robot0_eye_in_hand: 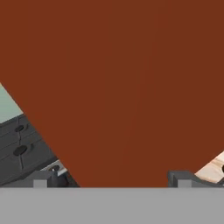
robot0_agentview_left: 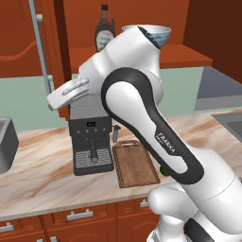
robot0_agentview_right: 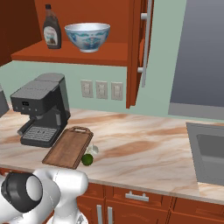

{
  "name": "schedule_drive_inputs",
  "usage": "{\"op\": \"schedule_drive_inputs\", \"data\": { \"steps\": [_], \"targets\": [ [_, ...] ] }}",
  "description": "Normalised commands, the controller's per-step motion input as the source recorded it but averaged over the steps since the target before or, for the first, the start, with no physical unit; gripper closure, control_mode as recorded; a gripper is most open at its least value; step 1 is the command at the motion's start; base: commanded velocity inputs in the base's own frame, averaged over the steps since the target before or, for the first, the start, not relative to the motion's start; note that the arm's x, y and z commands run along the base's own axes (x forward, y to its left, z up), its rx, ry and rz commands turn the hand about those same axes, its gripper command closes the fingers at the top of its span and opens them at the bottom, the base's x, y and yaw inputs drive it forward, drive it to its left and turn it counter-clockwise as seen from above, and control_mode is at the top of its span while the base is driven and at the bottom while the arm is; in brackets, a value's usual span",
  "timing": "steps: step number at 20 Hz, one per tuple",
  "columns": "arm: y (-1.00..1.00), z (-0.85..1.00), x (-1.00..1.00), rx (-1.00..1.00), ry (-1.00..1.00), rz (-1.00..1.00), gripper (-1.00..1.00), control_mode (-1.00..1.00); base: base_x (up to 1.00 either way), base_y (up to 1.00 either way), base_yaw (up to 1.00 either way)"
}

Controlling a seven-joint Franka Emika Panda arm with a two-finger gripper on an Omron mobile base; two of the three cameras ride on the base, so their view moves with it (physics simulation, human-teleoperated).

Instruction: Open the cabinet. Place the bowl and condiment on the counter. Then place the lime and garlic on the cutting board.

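Beige marble-veined counter (robot0_agentview_right: pixel 144 148) carries the cutting board (robot0_agentview_right: pixel 68 148) just right of a black coffee machine (robot0_agentview_right: pixel 41 109). At the board's near right corner sit the lime (robot0_agentview_right: pixel 87 159) and the garlic (robot0_agentview_right: pixel 93 150), just off it. Above the machine the cabinet (robot0_agentview_right: pixel 135 52) stands open — bowl (robot0_agentview_right: pixel 87 36) and condiment (robot0_agentview_right: pixel 51 30) side by side on its shelf. End effector (robot0_eye_in_hand: pixel 111 181) spread wide, close against reddish wood.

Cabinet (robot0_agentview_right: pixel 135 52) open, bowl (robot0_agentview_right: pixel 87 36), condiment (robot0_agentview_right: pixel 51 31) shelved
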Motion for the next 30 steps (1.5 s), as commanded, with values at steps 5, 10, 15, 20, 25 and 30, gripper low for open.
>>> {"op": "schedule_drive_inputs", "data": {
  "steps": [5, 10, 15, 20, 25, 30],
  "targets": [
    [0.00, 0.01, -0.03, -0.01, 0.00, 0.00, -1.00, -1.00, 0.00, 0.00, 0.00],
    [-0.34, 0.20, -0.25, 0.00, -0.02, 0.00, -1.00, -1.00, 0.00, 0.00, 0.00],
    [-0.40, 0.17, -0.28, 0.00, -0.04, 0.00, -1.00, -1.00, 0.00, 0.00, 0.00],
    [-0.45, 0.13, -0.30, 0.00, -0.02, 0.00, -1.00, -1.00, 0.00, 0.00, 0.00],
    [-0.53, 0.05, -0.41, 0.00, -0.01, 0.00, -1.00, -1.00, 0.00, 0.00, 0.00],
    [-0.56, 0.03, -0.49, 0.00, -0.01, -0.01, -1.00, -1.00, 0.00, 0.00, 0.00]
  ]
}}
